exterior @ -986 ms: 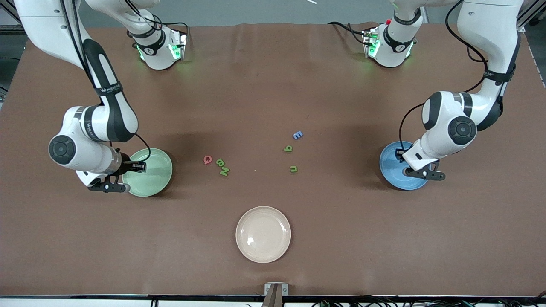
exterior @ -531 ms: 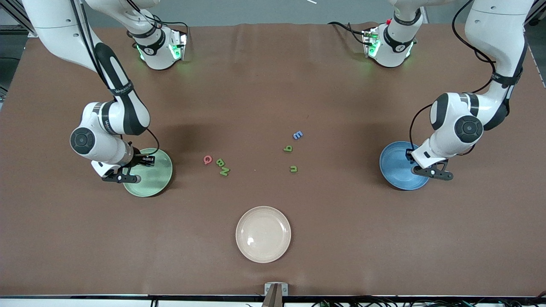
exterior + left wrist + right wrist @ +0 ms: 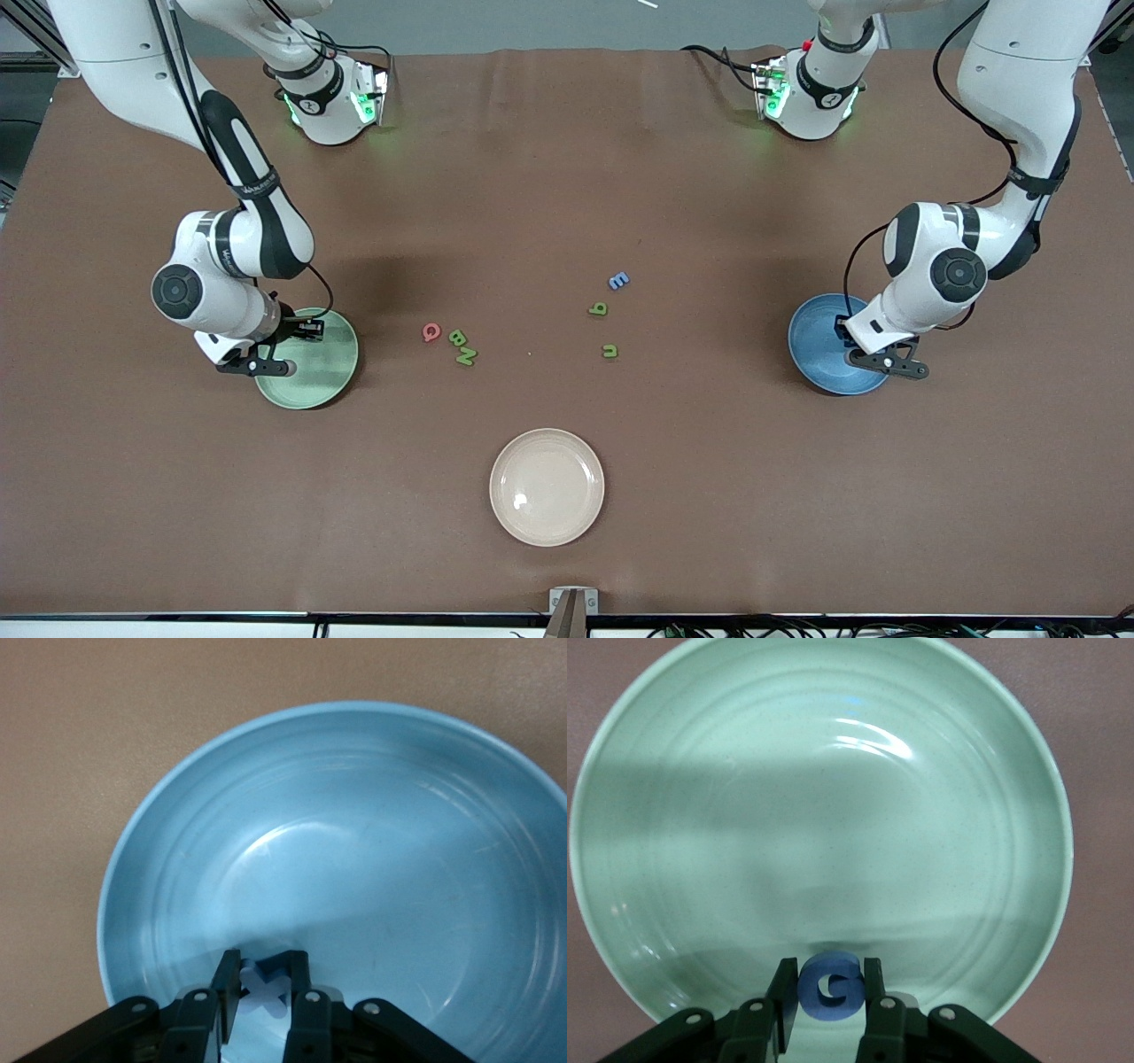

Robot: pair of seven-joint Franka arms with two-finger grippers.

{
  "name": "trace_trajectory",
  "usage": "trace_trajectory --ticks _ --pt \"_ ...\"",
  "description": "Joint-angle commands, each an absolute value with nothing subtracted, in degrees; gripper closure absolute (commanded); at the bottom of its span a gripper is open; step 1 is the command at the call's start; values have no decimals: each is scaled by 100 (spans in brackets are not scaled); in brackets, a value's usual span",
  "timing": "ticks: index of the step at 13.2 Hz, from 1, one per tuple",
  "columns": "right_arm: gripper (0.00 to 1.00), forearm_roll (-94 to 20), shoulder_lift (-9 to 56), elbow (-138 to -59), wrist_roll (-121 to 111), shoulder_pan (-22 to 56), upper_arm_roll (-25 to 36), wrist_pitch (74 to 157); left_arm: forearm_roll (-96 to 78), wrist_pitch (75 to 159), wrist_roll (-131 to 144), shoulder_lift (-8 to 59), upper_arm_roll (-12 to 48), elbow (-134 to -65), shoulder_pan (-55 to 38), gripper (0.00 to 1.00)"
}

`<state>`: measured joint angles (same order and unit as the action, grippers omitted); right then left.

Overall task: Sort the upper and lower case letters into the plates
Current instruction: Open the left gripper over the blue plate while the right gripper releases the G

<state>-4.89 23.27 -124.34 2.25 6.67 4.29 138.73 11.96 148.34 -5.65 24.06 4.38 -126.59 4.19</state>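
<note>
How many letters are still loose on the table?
6: Q, B and N lie toward the green plate; E, the small green letter and u toward the blue plate. Each gripper holds another.

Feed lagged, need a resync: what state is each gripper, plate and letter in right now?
Left gripper: shut on a pale blue letter, over the blue plate.
Right gripper: shut on a blue G, over the green plate.
Cream plate: empty.
Six letters: loose on the table.
</note>
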Motion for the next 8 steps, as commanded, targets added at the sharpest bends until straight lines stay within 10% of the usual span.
trace_trajectory --ticks 1,2,7,8 --pt "90 -475 2320 -12568 228 633 387 14044 1283 14959 -633 2347 475 -12665 457 43" --pt "90 -475 2364 -12568 237 633 387 14080 1283 14898 -642 2216 483 -12656 440 3" --pt "82 -475 2399 -12560 246 633 387 14089 1117 13029 284 1644 1403 -11973 448 0" --pt "60 -475 2399 -12551 246 633 387 14080 1073 12982 873 1687 1676 -11849 422 0"
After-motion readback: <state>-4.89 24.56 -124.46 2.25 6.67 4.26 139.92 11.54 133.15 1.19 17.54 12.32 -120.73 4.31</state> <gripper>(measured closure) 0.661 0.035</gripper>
